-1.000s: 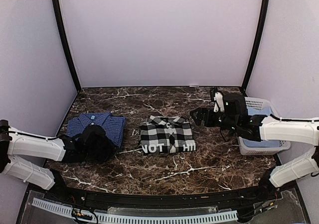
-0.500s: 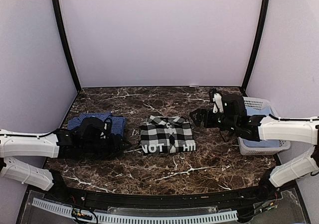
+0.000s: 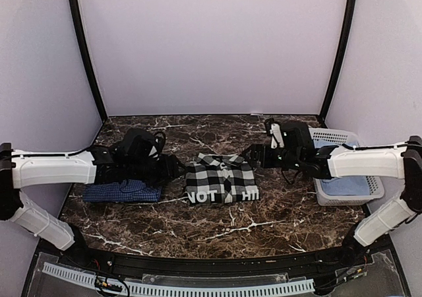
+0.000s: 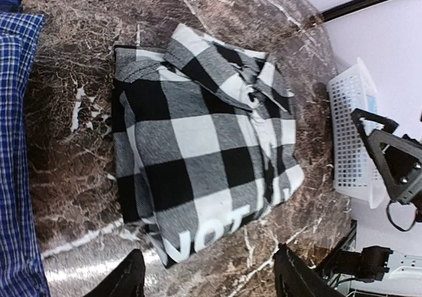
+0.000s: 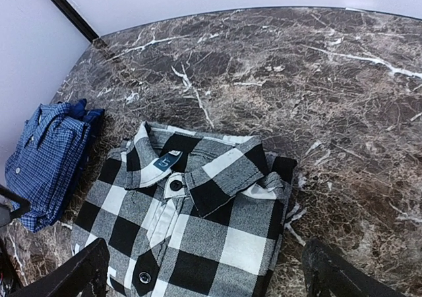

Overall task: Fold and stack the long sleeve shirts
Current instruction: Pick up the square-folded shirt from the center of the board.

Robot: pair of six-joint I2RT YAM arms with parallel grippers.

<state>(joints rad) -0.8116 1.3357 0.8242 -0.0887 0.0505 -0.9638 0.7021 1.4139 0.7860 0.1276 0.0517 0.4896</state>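
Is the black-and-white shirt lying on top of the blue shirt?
No, the black-and-white shirt lies on the table beside the blue shirt, with bare marble between them.

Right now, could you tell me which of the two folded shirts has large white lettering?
The black-and-white checked shirt, lettered along its near edge; the dark blue shirt to its left shows only fine checks.

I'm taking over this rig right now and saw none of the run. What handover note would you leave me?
Left gripper: open, empty, between the two shirts.
Right gripper: open, empty, hovering by the checked shirt's right side.
Blue shirt folded at the left of the table; checked shirt folded at centre, bare marble between them.
Done: both folded.
To do: stack one on the other.
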